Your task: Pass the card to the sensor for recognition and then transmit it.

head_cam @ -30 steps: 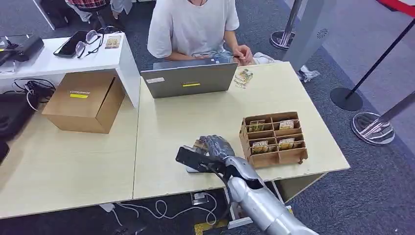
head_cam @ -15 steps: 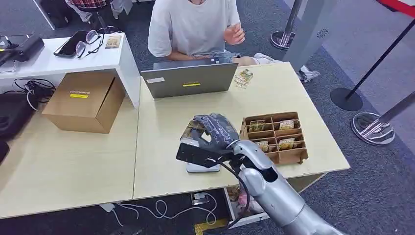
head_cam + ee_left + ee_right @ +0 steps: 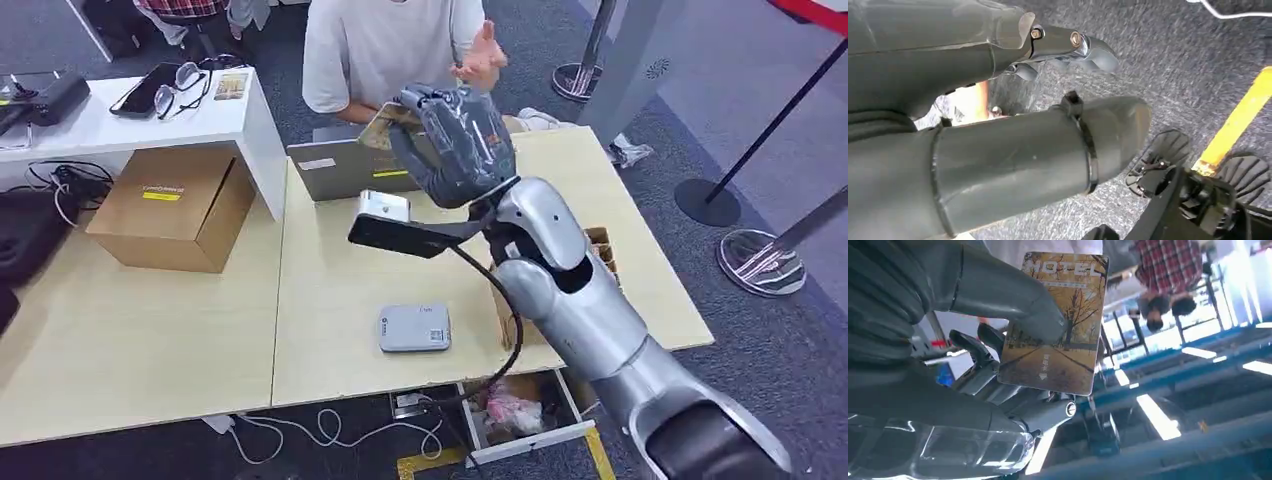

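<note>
Card (image 3: 1055, 322): pinched upright in raised right hand (image 3: 455, 140); person's open hand (image 3: 480, 58) just beyond; sensor (image 3: 414, 327) lies below, in front.

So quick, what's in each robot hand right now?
Left hand: holds nothing, open or closed cannot be told.
Right hand: holding the hotel card.

A thin rectangular hotel key card (image 3: 1055, 322), printed with an autumn tree-lined road in yellow and brown and the word HOTEL along one short edge, is being pinched by the robot's right hand (image 3: 455, 140), raised high above the far side of the pale wooden table (image 3: 330, 290); a flat grey rounded-square card sensor (image 3: 414, 328) is lying on that table near its front edge, well below the card.
</note>
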Robot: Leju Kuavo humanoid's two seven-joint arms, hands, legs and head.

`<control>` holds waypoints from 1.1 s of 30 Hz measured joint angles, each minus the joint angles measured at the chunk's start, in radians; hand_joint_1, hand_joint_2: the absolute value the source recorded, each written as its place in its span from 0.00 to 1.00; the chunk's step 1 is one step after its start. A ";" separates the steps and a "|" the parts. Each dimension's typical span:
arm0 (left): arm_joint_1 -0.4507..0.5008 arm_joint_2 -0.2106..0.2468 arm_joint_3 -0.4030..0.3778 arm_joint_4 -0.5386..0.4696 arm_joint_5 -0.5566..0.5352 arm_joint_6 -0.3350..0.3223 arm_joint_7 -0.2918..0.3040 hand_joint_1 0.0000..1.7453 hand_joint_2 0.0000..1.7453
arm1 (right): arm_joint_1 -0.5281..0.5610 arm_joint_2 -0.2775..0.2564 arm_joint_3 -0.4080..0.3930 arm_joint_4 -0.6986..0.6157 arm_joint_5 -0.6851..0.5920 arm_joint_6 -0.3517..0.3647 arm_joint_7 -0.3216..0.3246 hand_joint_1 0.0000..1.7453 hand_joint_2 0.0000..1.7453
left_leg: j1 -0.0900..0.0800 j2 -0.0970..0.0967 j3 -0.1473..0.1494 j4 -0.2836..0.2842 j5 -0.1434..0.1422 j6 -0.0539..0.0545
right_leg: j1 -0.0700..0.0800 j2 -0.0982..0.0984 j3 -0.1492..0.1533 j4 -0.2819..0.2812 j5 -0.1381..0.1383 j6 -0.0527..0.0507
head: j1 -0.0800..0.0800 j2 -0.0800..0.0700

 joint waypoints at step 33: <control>0.044 0.049 -0.111 -0.057 0.042 0.015 -0.024 0.00 0.00 | -0.249 0.080 0.127 0.524 0.327 -0.115 0.127 1.00 1.00 | 0.001 -0.001 0.000 0.000 0.001 -0.001 | 0.000 -0.001 0.000 0.000 0.000 0.000 | 0.000 0.000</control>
